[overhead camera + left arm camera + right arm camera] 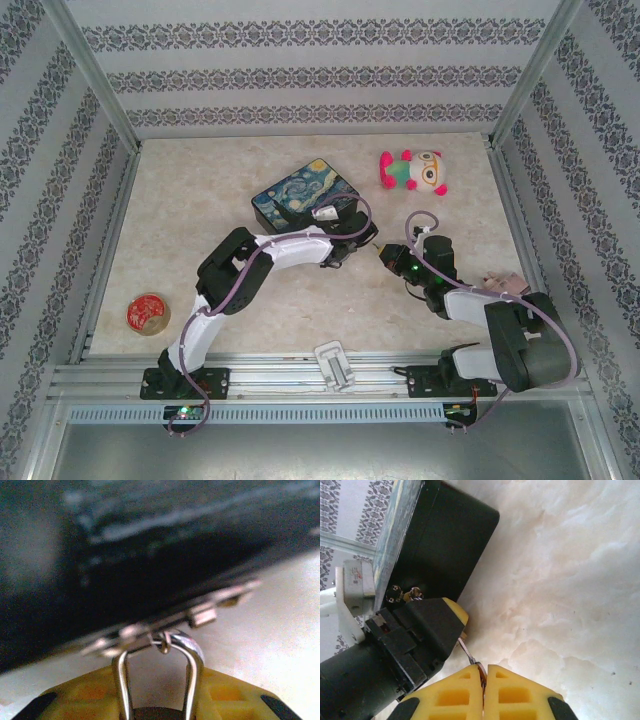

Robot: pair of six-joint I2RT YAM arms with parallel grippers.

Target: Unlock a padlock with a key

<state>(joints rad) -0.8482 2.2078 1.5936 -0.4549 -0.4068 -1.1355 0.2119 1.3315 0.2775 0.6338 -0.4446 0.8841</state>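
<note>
**Now: padlock held, key pinched**

Your left gripper [157, 690] has its yellow pads closed around the padlock [193, 656]. The lock's thin silver loop sticks up between the pads. It hooks through the latch [202, 614] on the front of the painted tin [300, 193]. The lock's body is mostly hidden.

Your right gripper [484, 669] is squeezed tight on the key [469, 655]. Only a thin bit of the key pokes out. It points at the left gripper's finger, just beside it.

A white part [354, 580] on the left arm has tiny red print, too small to read.
</note>
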